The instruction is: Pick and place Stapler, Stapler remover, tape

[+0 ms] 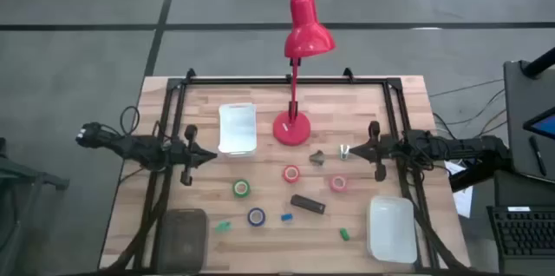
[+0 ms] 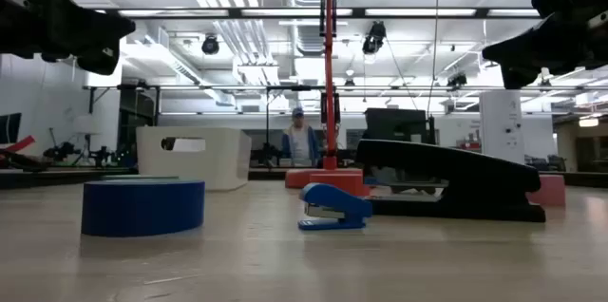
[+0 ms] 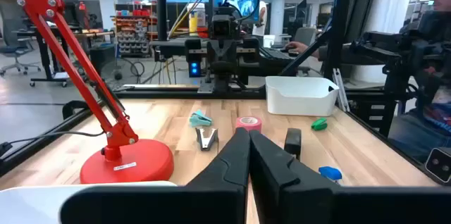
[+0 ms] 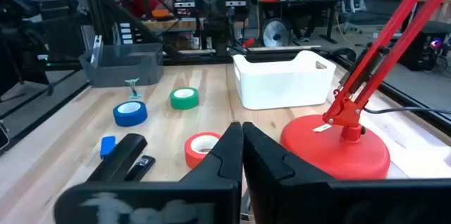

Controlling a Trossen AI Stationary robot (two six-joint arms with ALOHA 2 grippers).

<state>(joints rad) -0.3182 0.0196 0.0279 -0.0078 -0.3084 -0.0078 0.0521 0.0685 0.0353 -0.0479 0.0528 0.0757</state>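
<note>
The black stapler (image 1: pixel 307 204) lies flat toward the table's near side, also large in the low view (image 2: pixel 446 180). Tape rolls lie flat around it: green (image 1: pixel 241 188), red (image 1: pixel 291 173), pink-red (image 1: pixel 338 183) and blue (image 1: pixel 256 216). A dark claw-shaped stapler remover (image 1: pixel 318 158) sits near the lamp base, also in the left wrist view (image 3: pixel 206 138). My left gripper (image 1: pixel 213 156) hovers shut at the table's left, beside the white bin. My right gripper (image 1: pixel 355 149) hovers shut at the right, close to a small pale-teal item (image 1: pixel 344 150).
A red desk lamp (image 1: pixel 292 128) stands mid-table toward the far side, with a white bin (image 1: pixel 238 128) to its left. A grey bin (image 1: pixel 182 237) sits at the near left and a white bin (image 1: pixel 392 228) at the near right. Tiny blue (image 1: pixel 286 217) and green (image 1: pixel 344 234) staplers lie near the black stapler.
</note>
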